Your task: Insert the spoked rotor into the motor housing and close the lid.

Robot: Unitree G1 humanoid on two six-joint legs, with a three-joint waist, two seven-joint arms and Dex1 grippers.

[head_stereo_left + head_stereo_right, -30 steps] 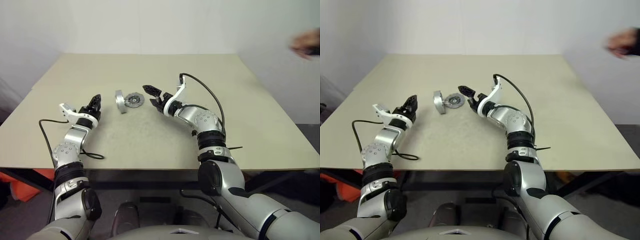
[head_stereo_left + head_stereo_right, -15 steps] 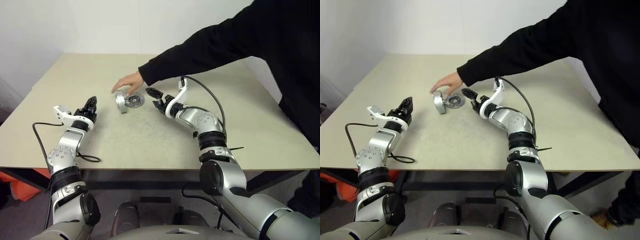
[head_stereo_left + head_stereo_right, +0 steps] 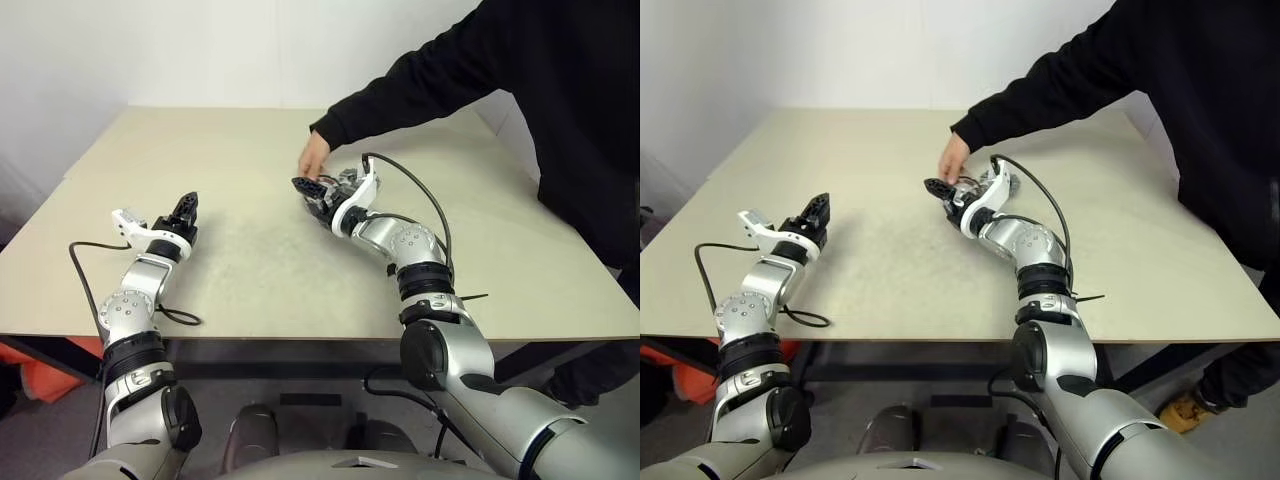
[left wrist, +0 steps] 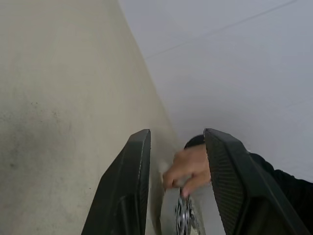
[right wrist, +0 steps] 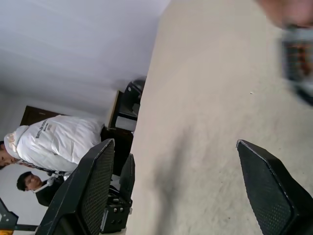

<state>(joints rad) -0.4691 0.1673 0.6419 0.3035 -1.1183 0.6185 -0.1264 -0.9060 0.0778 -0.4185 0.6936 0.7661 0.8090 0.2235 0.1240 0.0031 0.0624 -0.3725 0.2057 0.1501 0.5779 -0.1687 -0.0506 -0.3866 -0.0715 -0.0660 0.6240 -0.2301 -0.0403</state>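
Observation:
A person's hand (image 3: 313, 160) reaches over the table (image 3: 260, 270) and holds a small silvery round metal part (image 4: 183, 218) just behind my right gripper (image 3: 312, 195). The part is blurred and half covered by the hand. I cannot tell whether it is the motor housing, the spoked rotor or the lid. My right gripper is open, level and close in front of the hand, with nothing between its fingers. My left gripper (image 3: 188, 210) hovers over the table's left side, far from the part, open and holding nothing.
The person's black sleeve (image 3: 430, 75) stretches across the table's back right. A black cable (image 3: 180, 315) loops on the table near its front left edge. Other people (image 5: 54, 142) are in the background beyond the table.
The person's hand has moved right from the table's middle, taking the metal parts with it to my right gripper. Both my arms kept still.

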